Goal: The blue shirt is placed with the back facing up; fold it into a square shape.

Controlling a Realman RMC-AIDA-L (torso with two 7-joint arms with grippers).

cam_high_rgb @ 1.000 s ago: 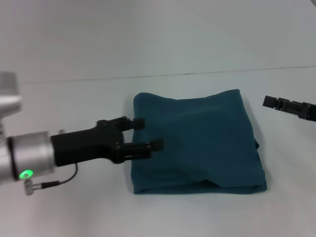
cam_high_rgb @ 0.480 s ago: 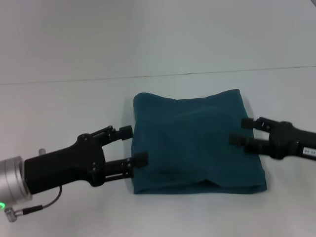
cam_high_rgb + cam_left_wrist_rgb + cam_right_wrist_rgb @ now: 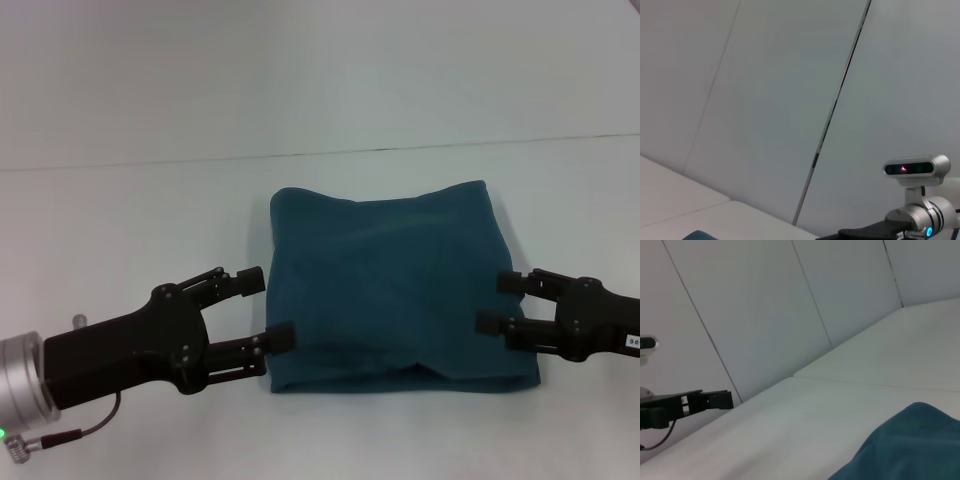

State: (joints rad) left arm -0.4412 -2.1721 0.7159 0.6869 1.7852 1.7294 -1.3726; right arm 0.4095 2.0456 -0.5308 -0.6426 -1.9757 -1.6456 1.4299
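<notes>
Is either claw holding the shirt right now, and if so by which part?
Nothing is held. The left claw and the right claw are both open at the shirt's side edges.

Cannot make out any lettering on the shirt (image 3: 395, 290), its collar and sleeves folded away out of sight, and only a sliver of cloth shows at the edge in the left wrist view. Cannot follow the left hand (image 3: 268, 307) or right hand (image 3: 505, 303) back beyond the arms, cut off by the head view's edges. Neither hand's fingertips (image 3: 283, 337) touch the cloth; both hang well above it.
</notes>
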